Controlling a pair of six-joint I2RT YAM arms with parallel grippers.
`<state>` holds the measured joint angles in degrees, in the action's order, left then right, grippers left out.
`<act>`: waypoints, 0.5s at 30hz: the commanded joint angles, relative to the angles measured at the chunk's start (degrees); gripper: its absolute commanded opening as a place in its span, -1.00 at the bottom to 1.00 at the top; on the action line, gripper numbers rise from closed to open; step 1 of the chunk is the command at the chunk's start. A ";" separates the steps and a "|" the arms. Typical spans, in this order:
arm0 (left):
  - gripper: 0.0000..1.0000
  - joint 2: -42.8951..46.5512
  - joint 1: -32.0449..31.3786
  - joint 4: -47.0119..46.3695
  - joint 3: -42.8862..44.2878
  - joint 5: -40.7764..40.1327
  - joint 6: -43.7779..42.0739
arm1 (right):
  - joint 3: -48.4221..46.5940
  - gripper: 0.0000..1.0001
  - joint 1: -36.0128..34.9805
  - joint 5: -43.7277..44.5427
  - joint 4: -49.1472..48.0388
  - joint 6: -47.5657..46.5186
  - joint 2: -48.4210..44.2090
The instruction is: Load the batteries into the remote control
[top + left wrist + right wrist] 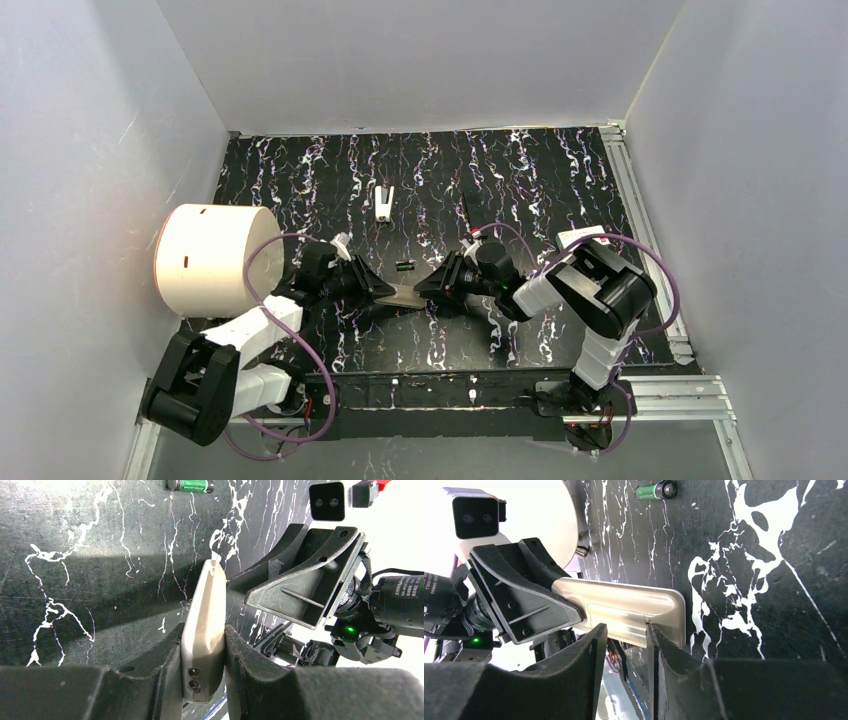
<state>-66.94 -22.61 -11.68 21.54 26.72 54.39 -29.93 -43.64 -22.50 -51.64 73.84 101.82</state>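
Beige remote (206, 605), clamped at one end by the left gripper (202, 636) and touched at the cover by a fingertip of the right gripper (626, 630), which does not hold it, should be held level while its cover (616, 616) is eased off, the green battery (404, 266) lying at its 12 o'clock.

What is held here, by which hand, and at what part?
The left hand clamps the remote control by one end. The right hand has a fingertip at the cover; it does not grip the remote.
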 commanded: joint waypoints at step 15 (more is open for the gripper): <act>-1.00 -1.31 -2.44 14.53 2.60 -5.20 -4.89 | 1.72 -0.17 -0.88 -3.92 -16.66 4.34 -4.22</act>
<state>-66.57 -23.44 -5.69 24.62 24.40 52.27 -27.86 -43.64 -21.45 -55.13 75.11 101.65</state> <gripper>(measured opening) 0.266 0.421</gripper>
